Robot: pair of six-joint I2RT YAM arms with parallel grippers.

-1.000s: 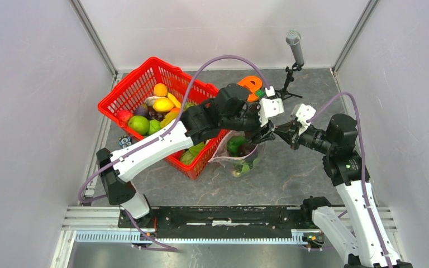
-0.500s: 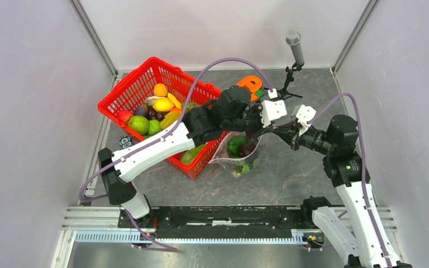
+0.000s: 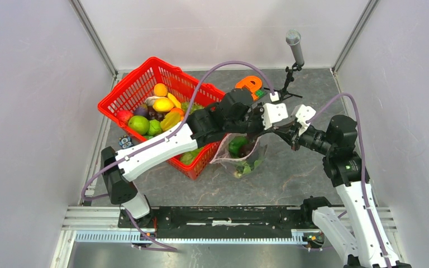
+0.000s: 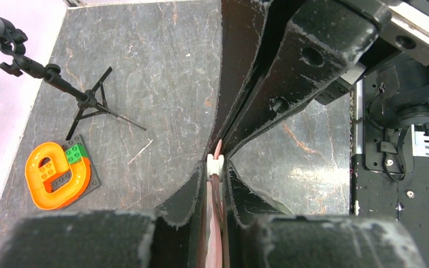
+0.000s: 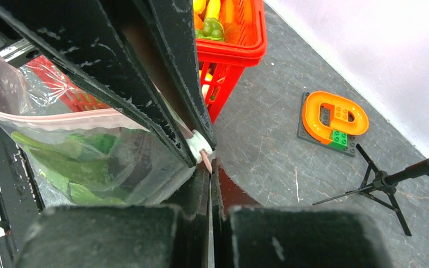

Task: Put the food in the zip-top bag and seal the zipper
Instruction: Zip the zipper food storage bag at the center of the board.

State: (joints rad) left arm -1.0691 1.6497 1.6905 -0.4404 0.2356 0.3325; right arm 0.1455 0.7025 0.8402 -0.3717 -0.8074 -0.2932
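Note:
The zip-top bag hangs above the table between both grippers, with green leafy and long green food inside. In the right wrist view the bag shows its pink zipper along the top. My left gripper is shut on the zipper's white slider. My right gripper is shut on the zipper's end right beside the slider. In the top view the left gripper and right gripper meet tip to tip.
A red mesh basket full of toy fruit stands left of the bag, touching it. An orange toy on a grey plate and a microphone on a tripod stand at the back. Walls close the sides.
My left gripper has slid right along the zipper toward the right gripper, and the left arm stretched further right. The right gripper has barely moved. The bag hangs slightly further right.

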